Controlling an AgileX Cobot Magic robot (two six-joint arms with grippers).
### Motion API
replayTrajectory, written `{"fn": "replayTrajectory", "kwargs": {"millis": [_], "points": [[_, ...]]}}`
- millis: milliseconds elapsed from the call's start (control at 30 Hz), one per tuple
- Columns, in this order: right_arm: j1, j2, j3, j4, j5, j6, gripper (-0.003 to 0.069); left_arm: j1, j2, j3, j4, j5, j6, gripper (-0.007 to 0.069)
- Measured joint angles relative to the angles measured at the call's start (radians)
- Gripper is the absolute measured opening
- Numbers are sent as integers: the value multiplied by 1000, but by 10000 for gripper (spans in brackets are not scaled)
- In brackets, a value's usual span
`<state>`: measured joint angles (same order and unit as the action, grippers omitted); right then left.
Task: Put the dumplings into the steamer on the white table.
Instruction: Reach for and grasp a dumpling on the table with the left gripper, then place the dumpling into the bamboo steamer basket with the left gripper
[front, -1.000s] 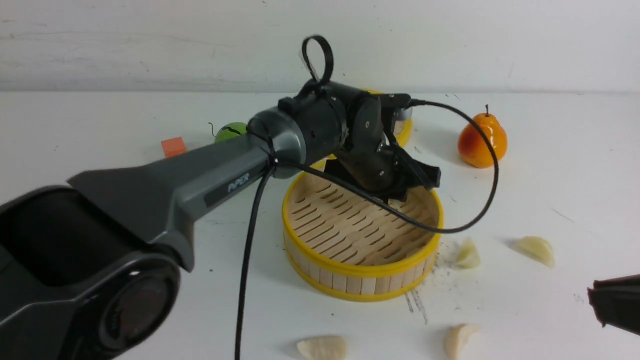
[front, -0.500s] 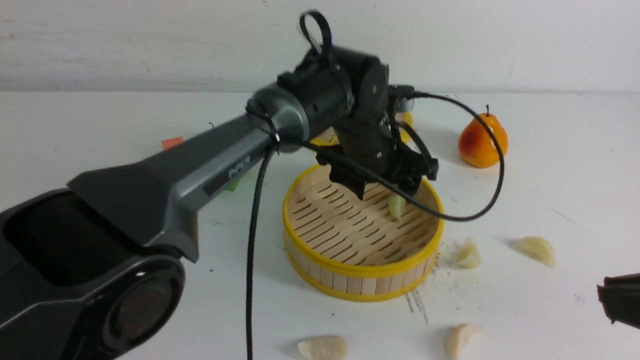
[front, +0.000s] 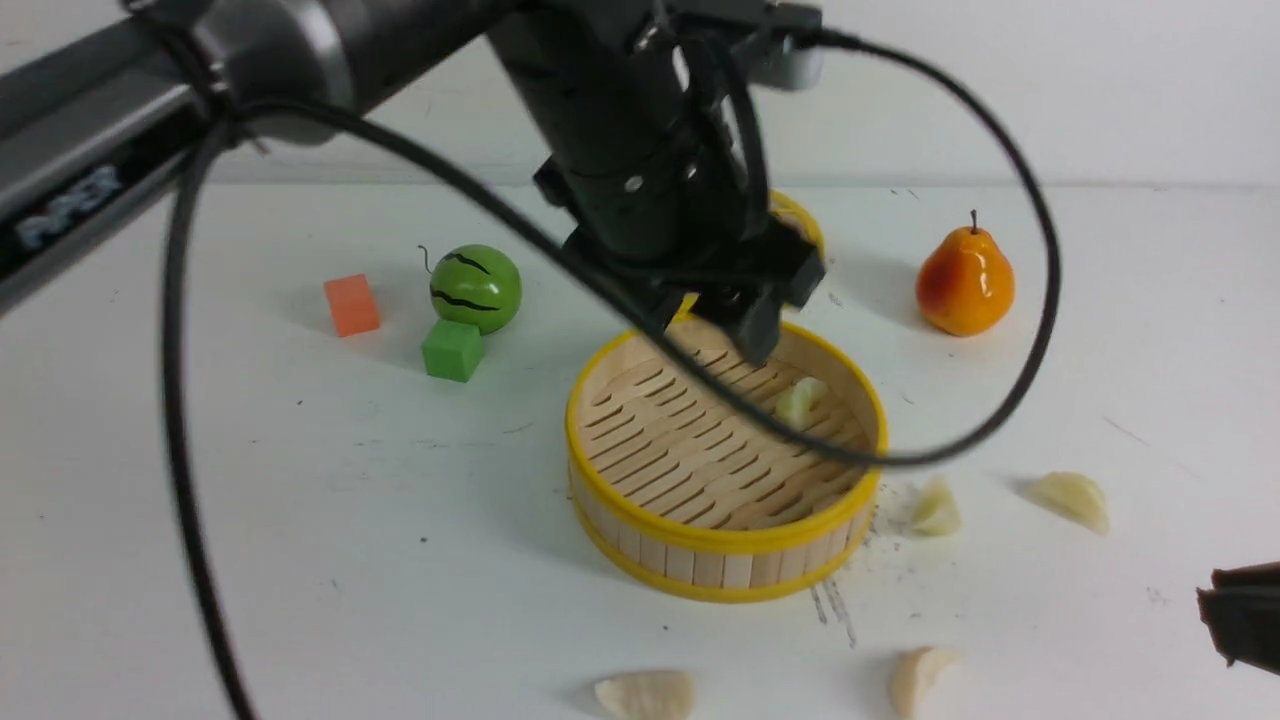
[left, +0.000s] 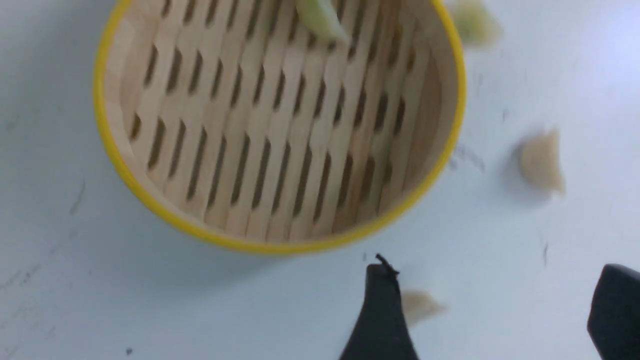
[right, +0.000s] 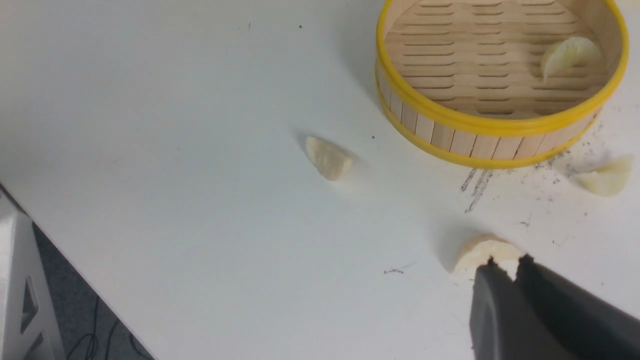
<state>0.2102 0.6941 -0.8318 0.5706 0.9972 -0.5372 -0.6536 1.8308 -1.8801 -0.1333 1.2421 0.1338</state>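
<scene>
Bamboo steamer (front: 720, 545), one dumpling (front: 800, 398); four outside

Steamer (front: 722, 545) yellow-rimmed; dumplings (front: 1072, 498) prob. cream.

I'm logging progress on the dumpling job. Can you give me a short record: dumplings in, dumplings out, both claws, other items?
in steamer: one dumpling, lying on the slats
loose on white table: four dumplings
left claw: open, empty, above the steamer's near side
right claw: shut, holding nothing, tips high above the table
other items: pear, green ball, green cube, orange cube
</scene>
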Motion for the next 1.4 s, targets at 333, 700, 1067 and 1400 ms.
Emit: {"fn": "replayTrajectory", "kwargs": {"millis": [333, 700, 1067, 1400], "points": [[0, 0, 0, -2, -23, 0, 69, 0, -23, 484, -84, -93, 521, 474], [0, 0, 0, -2, -15, 0, 77, 0, 128, 503, -164, -283, 574, 440], [0, 0, 1, -2, -12, 0, 78, 0, 183, 500, -182, -258, 519, 211], [0, 0, 1, -3, -19, 0, 86, 1, 66, 262, -173, -93, 225, 216]]}}
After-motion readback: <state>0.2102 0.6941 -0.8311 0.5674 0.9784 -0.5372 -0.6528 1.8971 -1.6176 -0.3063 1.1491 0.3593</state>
